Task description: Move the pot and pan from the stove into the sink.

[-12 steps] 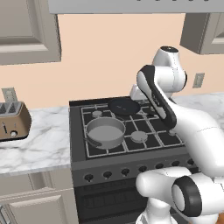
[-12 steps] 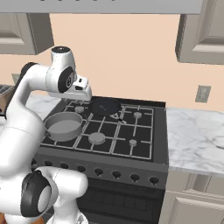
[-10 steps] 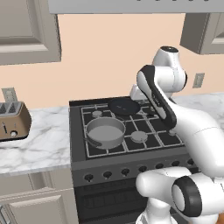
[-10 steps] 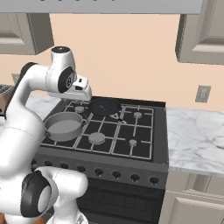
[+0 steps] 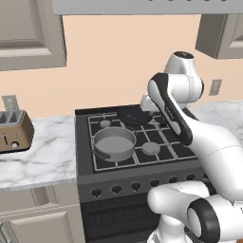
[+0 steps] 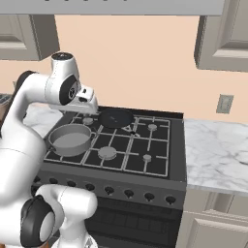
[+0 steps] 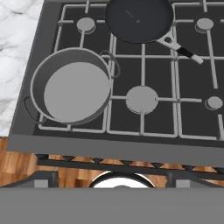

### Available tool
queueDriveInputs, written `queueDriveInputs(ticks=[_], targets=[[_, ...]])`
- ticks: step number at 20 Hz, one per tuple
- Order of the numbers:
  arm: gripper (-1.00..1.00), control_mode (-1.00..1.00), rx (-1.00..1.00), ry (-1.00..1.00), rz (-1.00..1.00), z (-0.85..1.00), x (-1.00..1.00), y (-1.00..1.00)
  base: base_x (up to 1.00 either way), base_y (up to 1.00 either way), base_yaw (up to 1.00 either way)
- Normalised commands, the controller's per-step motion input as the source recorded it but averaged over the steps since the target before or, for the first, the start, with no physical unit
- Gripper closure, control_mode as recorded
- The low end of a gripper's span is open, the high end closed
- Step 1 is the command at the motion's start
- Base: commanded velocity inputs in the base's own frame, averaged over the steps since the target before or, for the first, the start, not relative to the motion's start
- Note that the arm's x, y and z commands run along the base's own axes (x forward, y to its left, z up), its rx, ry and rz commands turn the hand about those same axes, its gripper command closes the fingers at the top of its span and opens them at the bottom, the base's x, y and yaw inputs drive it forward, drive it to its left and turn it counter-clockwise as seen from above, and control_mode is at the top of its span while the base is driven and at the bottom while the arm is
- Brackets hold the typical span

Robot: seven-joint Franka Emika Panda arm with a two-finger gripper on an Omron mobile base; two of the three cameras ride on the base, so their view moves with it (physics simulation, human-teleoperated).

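Observation:
The grey pot point(image 5: 114, 143) point(image 6: 71, 138) point(image 7: 72, 86) stands on the front left burner of the black stove point(image 5: 156, 137) point(image 6: 157, 145) point(image 7: 144, 74). On the back burner lies the flat black pan point(image 5: 134, 115) point(image 6: 116, 117) point(image 7: 138, 19), its handle point(image 7: 180, 48) pointing toward the stove's right side. My gripper point(image 5: 145, 103) point(image 6: 91, 105) hovers well above the grates, between pot and pan, looking down. It is open with nothing between its fingers. The sink is out of view.
A toaster point(image 5: 14, 130) sits on the white marble counter point(image 5: 47, 159) left of the stove. More marble counter point(image 6: 218, 150) lies to the right, with a wall outlet point(image 6: 224, 103) above it. Front knobs point(image 6: 128, 193) line the stove. Cabinets hang overhead.

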Motion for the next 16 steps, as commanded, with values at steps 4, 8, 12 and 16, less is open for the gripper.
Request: queueDriveInputs(ticks=[4,8,12,16], targets=[[-1.00,-1.00,0.00,0.00,-0.10,-0.09,-0.11,0.16,0.00,0.00,0.00],[-1.00,-1.00,0.00,0.00,-0.11,-0.06,-0.04,0.06,0.00,0.00,0.00],[-1.00,-1.00,0.00,0.00,-0.01,0.00,0.00,0.00,0.00,0.00,0.00],[-1.00,-1.00,0.00,0.00,0.00,-0.12,0.00,0.00,0.00,0.00,0.00]])
